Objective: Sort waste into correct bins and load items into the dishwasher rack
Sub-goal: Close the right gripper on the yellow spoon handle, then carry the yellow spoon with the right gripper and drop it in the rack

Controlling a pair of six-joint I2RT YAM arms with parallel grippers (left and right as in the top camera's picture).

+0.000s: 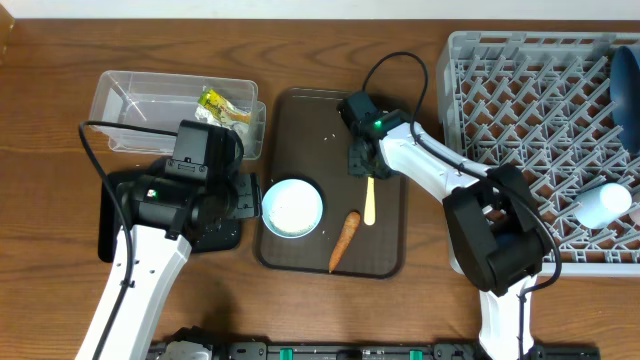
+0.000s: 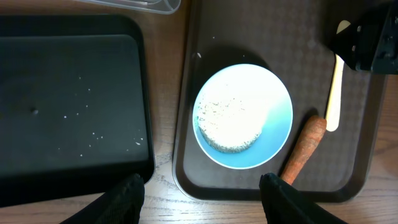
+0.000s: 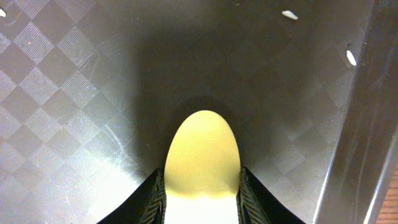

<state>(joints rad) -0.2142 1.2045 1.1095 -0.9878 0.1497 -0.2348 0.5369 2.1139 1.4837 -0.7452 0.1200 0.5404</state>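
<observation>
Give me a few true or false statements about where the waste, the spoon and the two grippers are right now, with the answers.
1. The carrot lies on the brown tray. True.
2. The wrapper lies on the brown tray too. False: it is inside the clear tub.
3. The right gripper is closed on the spoon. True.
4. The bowl is empty. False: rice sits in it.
5. The left gripper holds the carrot. False: it is open and empty.
</observation>
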